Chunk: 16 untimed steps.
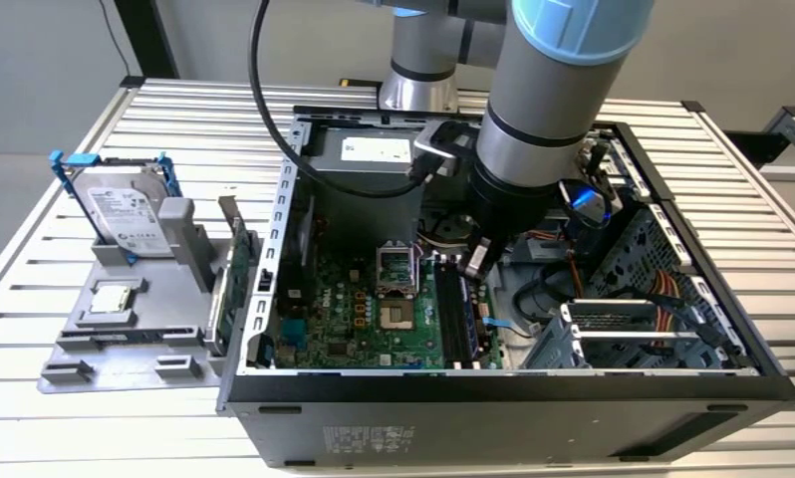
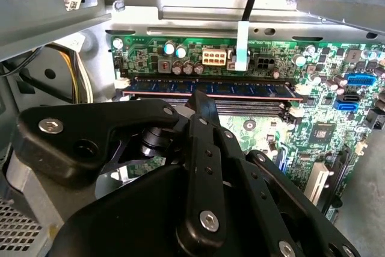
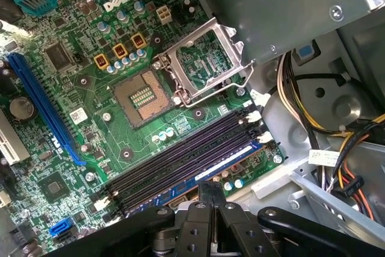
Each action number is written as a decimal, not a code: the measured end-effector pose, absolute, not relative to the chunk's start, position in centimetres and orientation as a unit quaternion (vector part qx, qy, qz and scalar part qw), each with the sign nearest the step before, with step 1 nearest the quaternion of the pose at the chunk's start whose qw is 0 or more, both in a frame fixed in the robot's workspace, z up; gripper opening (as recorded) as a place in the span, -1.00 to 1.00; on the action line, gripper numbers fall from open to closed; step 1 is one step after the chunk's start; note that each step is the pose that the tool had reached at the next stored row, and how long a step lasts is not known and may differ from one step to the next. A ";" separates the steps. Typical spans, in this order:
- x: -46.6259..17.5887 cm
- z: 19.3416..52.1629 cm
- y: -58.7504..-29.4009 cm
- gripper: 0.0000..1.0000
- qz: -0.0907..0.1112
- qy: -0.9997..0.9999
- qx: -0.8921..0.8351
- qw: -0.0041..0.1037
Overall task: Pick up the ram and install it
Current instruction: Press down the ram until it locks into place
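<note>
You had the arm reaching down into the open computer case [image 1: 504, 388], with the gripper [image 1: 477, 261] low over the green motherboard [image 1: 358, 319] beside its black memory slots [image 1: 453, 317]. The ram [image 2: 210, 89] sat in the outermost slot, the one nearest the case wall and the bundle of yellow and black cables [image 3: 313, 121]; in the first wrist view it showed as a thin blue stick [image 3: 216, 170] lying along that slot, parallel to the empty black slots [image 3: 180, 154] next to it. In both wrist views the black fingers met in a narrow tip [image 2: 201, 103] right at the top edge of the stick, about midway along it, pressed together with no gap you could see between them; whether they pinched the stick or only pushed on it could not be told. The open processor socket [image 3: 141, 97] with its raised metal frame [image 3: 201, 61] lay just beyond the slots, and a grey metal box [image 3: 283, 10] overhung that side. A long blue card slot [image 3: 42, 109] ran farther off across the board. Outside the case, on the exterior view's left, a hard drive [image 1: 122, 214] in its blue frame stood on a grey holder [image 1: 132, 334], and a green card [image 1: 238, 264] stood upright between the holder and the case.
</note>
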State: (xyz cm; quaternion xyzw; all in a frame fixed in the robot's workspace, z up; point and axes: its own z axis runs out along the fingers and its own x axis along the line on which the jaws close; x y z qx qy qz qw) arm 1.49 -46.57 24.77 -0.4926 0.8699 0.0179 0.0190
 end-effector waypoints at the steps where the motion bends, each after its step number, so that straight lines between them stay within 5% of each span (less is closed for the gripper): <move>1: 1.5 24.8 -46.6 -1.00 0.018 0.870 -0.493 0.019; 16: 1.7 24.7 -46.6 -1.00 0.024 0.832 -0.554 0.020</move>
